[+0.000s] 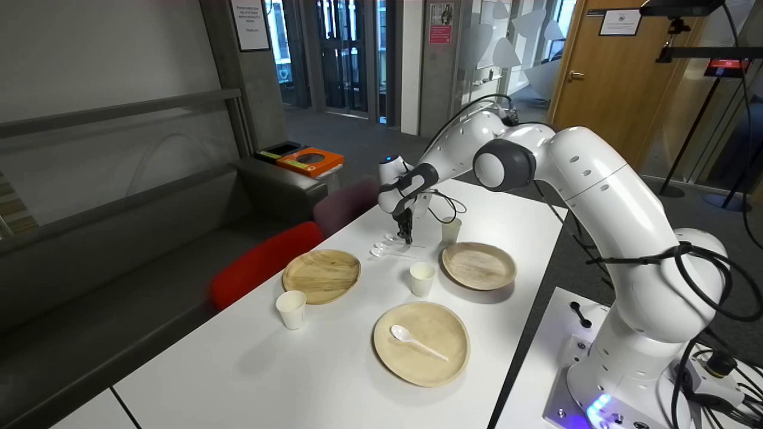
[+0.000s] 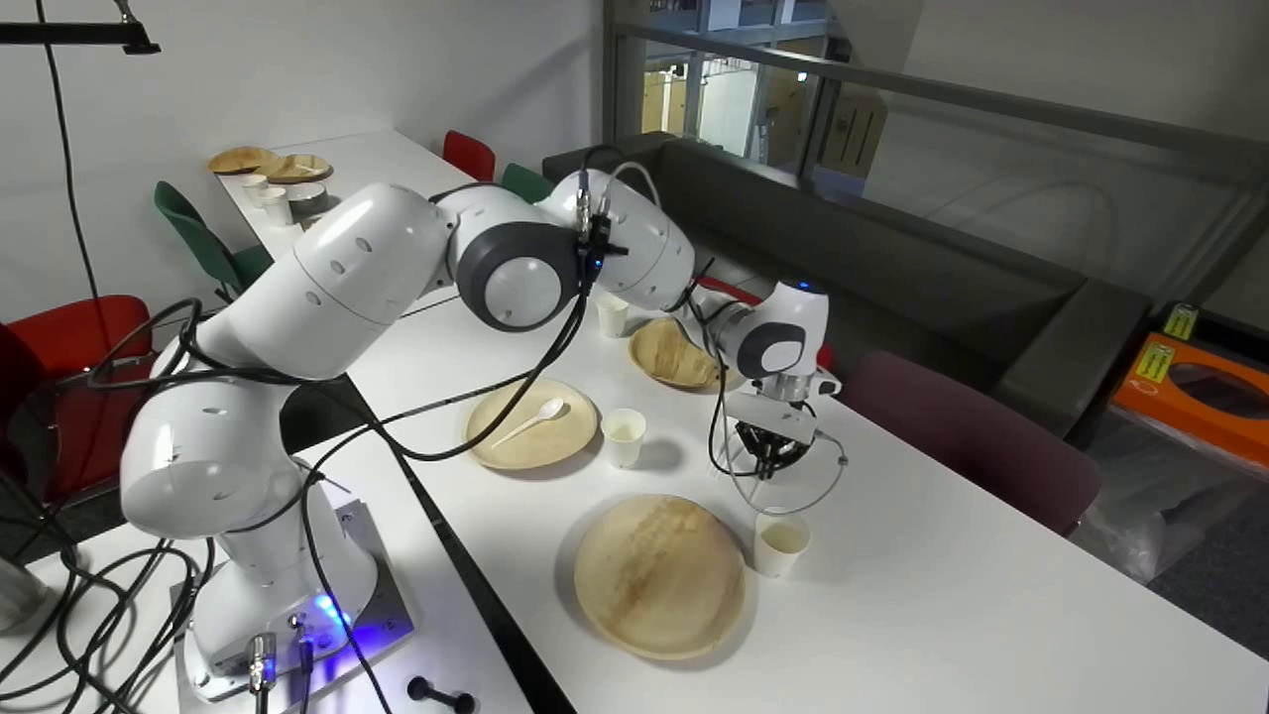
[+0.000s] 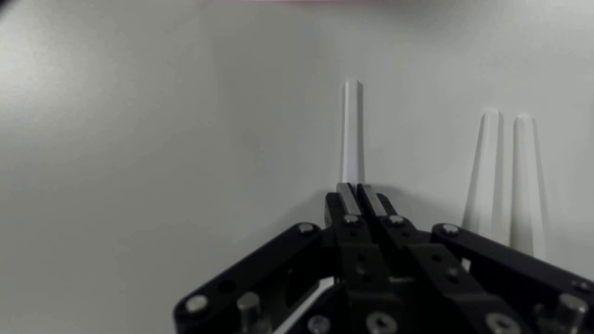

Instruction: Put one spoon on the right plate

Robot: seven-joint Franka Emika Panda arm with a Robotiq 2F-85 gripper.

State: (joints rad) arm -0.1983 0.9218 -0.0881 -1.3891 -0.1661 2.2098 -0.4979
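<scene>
My claw (image 3: 354,186) is down low at the white table (image 1: 238,381), its tips drawn together at the handle of one spoon (image 3: 352,134). The handle's end runs out straight ahead of the tips in the wrist view. Whether the handle is pinched between them or only lies beneath, I can't tell; the contact is hidden. I take this to be the picking-up step, with the carry not yet begun.

Just beside the claw, on the right of the wrist view, lie a second spoon (image 3: 485,162) and a third spoon (image 3: 524,176), close together.

Near the claw, on the side toward the arm's base (image 1: 620,357), a pale cup (image 1: 451,233) stands just beside the right plate (image 2: 659,575), my target, which has no spoon on it. A middle cup (image 1: 422,283) flanks the way there.

Farther from the claw, the flatter pale plate (image 1: 411,369) bears a white spoon (image 1: 412,341) of its own.

Next, I'd say, I need to be sure of the hold, lift straight up past the neighbouring handles, pass between those two cups, and lower the spoon inside the raised rim before releasing.
</scene>
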